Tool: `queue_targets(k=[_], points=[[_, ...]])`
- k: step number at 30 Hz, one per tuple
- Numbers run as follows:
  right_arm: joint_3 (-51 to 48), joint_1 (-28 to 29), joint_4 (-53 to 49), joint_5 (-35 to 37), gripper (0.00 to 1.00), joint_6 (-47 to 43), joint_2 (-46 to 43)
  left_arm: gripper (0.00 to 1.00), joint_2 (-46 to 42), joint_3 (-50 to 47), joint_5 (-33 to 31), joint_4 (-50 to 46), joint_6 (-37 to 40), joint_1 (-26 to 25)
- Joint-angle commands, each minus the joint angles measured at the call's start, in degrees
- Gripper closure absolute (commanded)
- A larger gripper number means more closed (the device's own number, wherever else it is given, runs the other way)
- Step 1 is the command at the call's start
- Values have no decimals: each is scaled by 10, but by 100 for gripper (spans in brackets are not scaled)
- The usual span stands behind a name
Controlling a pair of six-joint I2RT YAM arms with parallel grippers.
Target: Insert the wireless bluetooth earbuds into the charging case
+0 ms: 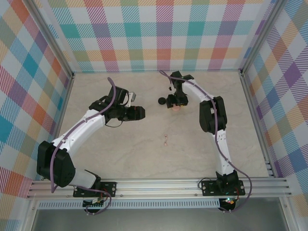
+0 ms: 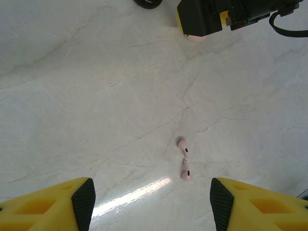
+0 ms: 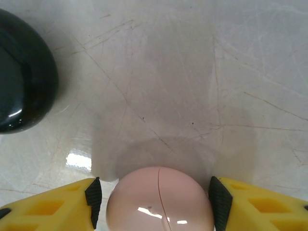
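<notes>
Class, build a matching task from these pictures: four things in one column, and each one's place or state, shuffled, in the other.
1 pink earbuds
2 pink case
3 black case
4 left hand

A between the fingers of the right hand
B open, holding nothing
C lying loose on the table
D beside the right hand, outside its fingers

Pairs: 1-C, 2-A, 3-D, 4-B

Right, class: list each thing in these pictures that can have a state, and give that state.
pink earbuds: lying loose, outside any case.
pink case: lid closed, between the right jaws.
black case: looks closed, nothing touching it.
left jaws: open, empty.
right jaws: astride the pink case; grip cannot be told.
</notes>
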Motion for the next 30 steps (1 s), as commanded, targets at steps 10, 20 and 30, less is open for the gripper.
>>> queue_targets(k=[10,20,30], points=[[-8,19,-11,-30,47,-62,9,35,-1,1,3,-16,-5,-4],[-78,64,26,-69,48,-128,-35,35,-2,-3,3,-16,-8,-5],[-142,96,46,-100,41,-189,-81,35,-10,-13,1,-10,-14,-5]])
